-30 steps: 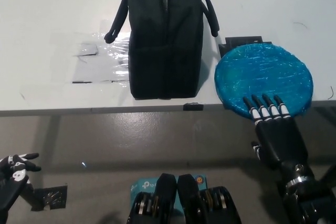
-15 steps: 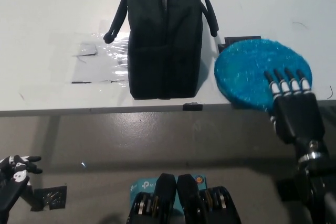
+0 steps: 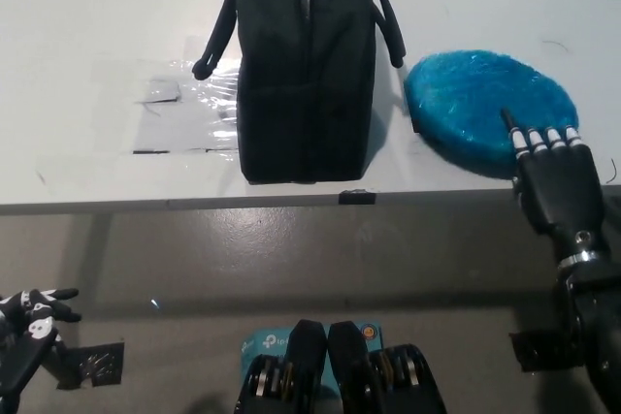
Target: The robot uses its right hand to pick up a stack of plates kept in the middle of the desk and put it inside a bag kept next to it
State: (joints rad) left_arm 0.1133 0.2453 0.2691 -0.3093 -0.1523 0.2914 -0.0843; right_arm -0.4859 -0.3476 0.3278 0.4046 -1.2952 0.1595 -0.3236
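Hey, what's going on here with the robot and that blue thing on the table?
The robot's black right hand has its fingers laid over the near edge of the blue plates, which look tilted up off the white desk. Whether it grips them firmly cannot be told. The black bag stands upright just left of the plates, with nothing put into it yet. The black and white left hand hangs low at the left, away from the desk.

Black bag (image 3: 306, 65) stands upright at 12 o'clock on the white desk (image 3: 87, 26), handles hanging at its sides. Blue plates (image 3: 475, 104) lie just beside it at 2 o'clock, tilted. Right hand (image 3: 555, 176) grips their near edge, fingers over the top. Left hand (image 3: 29, 322) rests at 8 o'clock, below the desk, fingers partly curled
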